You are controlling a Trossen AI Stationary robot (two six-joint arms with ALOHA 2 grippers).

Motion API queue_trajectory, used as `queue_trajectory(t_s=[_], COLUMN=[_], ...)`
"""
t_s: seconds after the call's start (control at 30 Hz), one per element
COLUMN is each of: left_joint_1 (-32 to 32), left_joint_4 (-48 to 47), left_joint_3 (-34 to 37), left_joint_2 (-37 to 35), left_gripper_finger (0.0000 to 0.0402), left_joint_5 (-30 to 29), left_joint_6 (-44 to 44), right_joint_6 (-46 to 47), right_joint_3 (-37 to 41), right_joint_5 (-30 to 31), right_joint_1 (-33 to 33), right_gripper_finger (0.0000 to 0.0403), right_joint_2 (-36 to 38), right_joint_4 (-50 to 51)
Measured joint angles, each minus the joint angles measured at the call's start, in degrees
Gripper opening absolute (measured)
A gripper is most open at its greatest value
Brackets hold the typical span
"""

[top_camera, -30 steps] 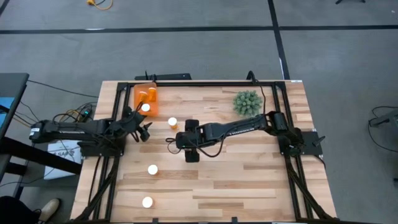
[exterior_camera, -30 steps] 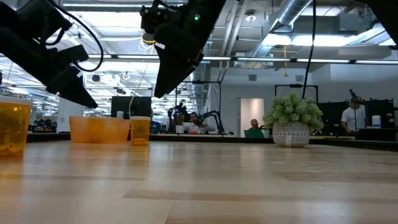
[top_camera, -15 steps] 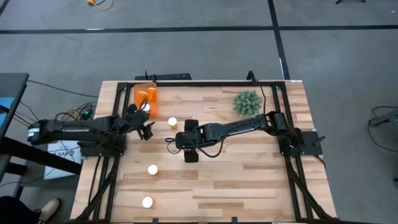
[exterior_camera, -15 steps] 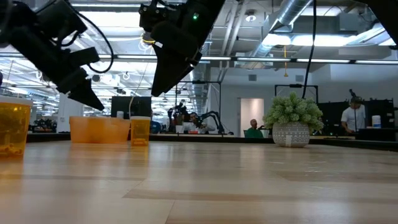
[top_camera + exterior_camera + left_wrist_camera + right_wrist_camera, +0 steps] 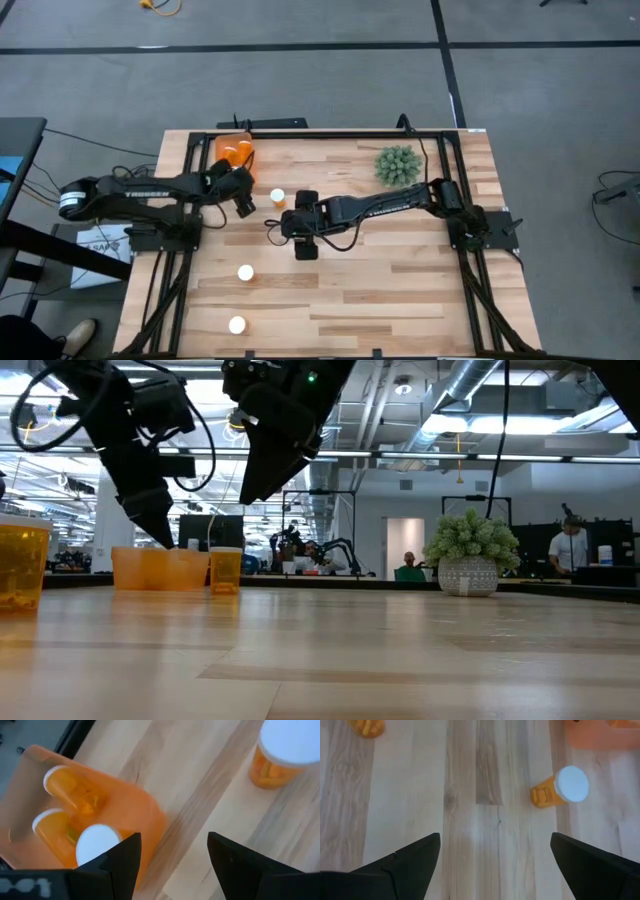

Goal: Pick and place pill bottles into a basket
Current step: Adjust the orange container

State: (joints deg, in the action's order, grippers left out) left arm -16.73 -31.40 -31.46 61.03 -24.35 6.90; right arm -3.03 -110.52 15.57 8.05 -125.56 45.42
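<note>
The left claw (image 5: 243,203) is open and empty, near the basket (image 5: 233,152), which has three bottles in it. Next bottle (image 5: 277,197) stands close by: drop straight over its cap.

Left gripper (image 5: 243,205) shifts right and slightly up in the high view vs 1 s ago, from approx. left-centre to just beside the basket (image 5: 234,153), closer to the standing pill bottle (image 5: 277,197). Left arm now stretches further across the table's left edge. White cap seen at the gripper 1 s ago no longer shows there; wrist view shows three bottles in the basket (image 5: 75,825). In low view, left gripper (image 5: 160,525) moves right, now hanging above the basket (image 5: 160,569).
</note>
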Motion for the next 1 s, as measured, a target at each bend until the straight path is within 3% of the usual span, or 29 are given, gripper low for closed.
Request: queue_trajectory(t_s=[0.53, 1.0], left_joint_1=[-6.3, -7.5], left_joint_4=[-2.3, -1.0], left_joint_3=[-2.6, -2.6], left_joint_2=[2.0, 2.0], left_gripper_finger=[0.0161, 0.0184], left_joint_5=[4.9, 8.1], left_joint_6=[-7.0, -11.1], right_joint_6=[-0.4, -0.5], right_joint_3=[0.0, 0.0], right_joint_5=[0.0, 0.0], right_joint_1=[-0.3, -0.3], right_gripper_finger=[0.0372, 0.0372], right_joint_2=[0.0, 0.0], right_joint_4=[0.7, 0.8])
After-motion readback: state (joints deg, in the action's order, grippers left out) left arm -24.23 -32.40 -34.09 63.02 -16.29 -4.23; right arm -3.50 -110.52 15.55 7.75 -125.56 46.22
